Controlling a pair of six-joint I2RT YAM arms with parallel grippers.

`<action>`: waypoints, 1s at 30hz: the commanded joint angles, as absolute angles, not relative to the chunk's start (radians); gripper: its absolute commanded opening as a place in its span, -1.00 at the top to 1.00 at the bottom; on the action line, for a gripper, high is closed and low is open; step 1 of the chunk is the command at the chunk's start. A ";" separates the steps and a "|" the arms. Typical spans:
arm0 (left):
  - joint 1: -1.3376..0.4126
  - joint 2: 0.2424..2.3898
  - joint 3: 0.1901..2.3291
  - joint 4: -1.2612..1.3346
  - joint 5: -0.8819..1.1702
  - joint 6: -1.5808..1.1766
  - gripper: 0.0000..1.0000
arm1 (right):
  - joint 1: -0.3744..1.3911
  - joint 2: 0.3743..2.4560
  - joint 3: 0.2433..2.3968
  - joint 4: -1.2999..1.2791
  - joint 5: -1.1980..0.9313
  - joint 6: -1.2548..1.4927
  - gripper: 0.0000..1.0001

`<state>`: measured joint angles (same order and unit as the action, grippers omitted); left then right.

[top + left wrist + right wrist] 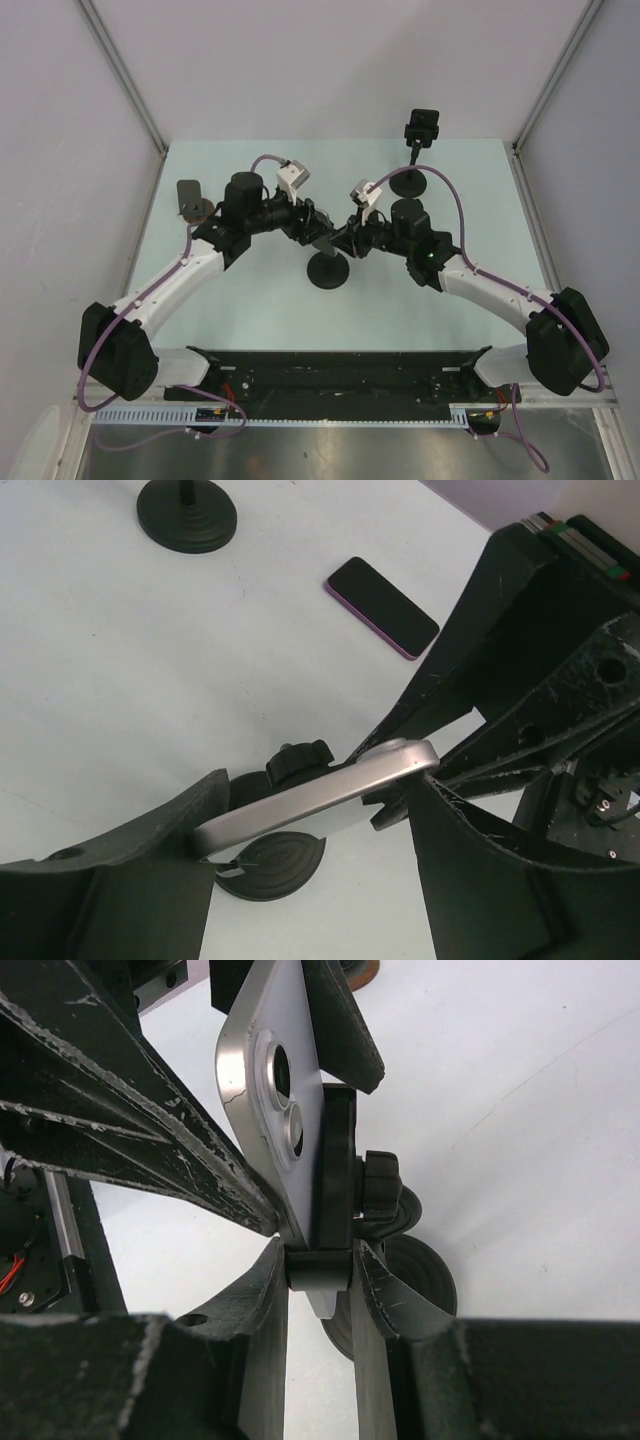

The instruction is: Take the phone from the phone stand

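A silver phone [320, 792] with two camera lenses [268, 1090] sits in the black clamp of a phone stand [325, 1185], whose round base [327, 271] is at mid table. My left gripper [315, 810] is shut on the phone, with one finger on each of its long sides. My right gripper [320, 1260] is shut on the clamp's lower bracket, just under the phone. In the top view both grippers, left [320, 232] and right [346, 240], meet above the base and hide the phone.
A second stand [412, 180] with an empty holder stands at the back right; its base also shows in the left wrist view [187, 515]. A black phone with a purple edge [382, 606] lies flat on the table. A small stand with a round brown base stands at the back left.
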<state>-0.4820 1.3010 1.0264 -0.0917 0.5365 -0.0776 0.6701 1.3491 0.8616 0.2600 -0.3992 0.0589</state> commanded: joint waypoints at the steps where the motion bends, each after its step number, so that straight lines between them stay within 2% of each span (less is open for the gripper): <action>1: -0.407 1.267 1.035 -0.149 0.515 0.038 1.00 | 0.634 1.308 0.862 0.229 -0.526 0.077 1.00; 10: -0.379 1.266 1.043 -0.160 0.502 0.006 0.99 | 0.626 1.312 0.862 0.230 -0.532 0.101 1.00; 13: -0.405 1.252 1.039 -0.160 0.503 -0.035 0.69 | 0.630 1.313 0.861 0.232 -0.493 0.103 1.00; 14: -0.413 1.243 1.035 -0.158 0.494 -0.041 0.34 | 0.635 1.313 0.861 0.236 -0.479 0.107 1.00; 16: -0.454 1.217 1.028 -0.155 0.445 -0.058 -0.11 | 0.640 1.309 0.862 0.239 -0.439 0.103 1.00; 17: -0.472 1.204 1.025 -0.153 0.408 -0.067 -0.50 | 0.646 1.307 0.862 0.241 -0.402 0.098 1.00; 20: -0.552 1.161 1.006 -0.118 0.258 -0.112 -0.99 | 0.666 1.308 0.861 0.247 -0.358 0.092 1.00; 24: -0.612 1.134 0.971 -0.026 0.178 -0.198 -1.00 | 0.680 1.312 0.861 0.262 -0.285 0.091 1.00; 30: -0.680 1.132 0.907 0.083 0.132 -0.181 -1.00 | 0.684 1.327 0.861 0.290 -0.278 0.104 1.00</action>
<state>-0.6579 1.1442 0.9489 -0.0360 0.2031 -0.1535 0.6800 1.3201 0.8509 0.2230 -0.3248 0.0837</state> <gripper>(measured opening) 0.996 0.293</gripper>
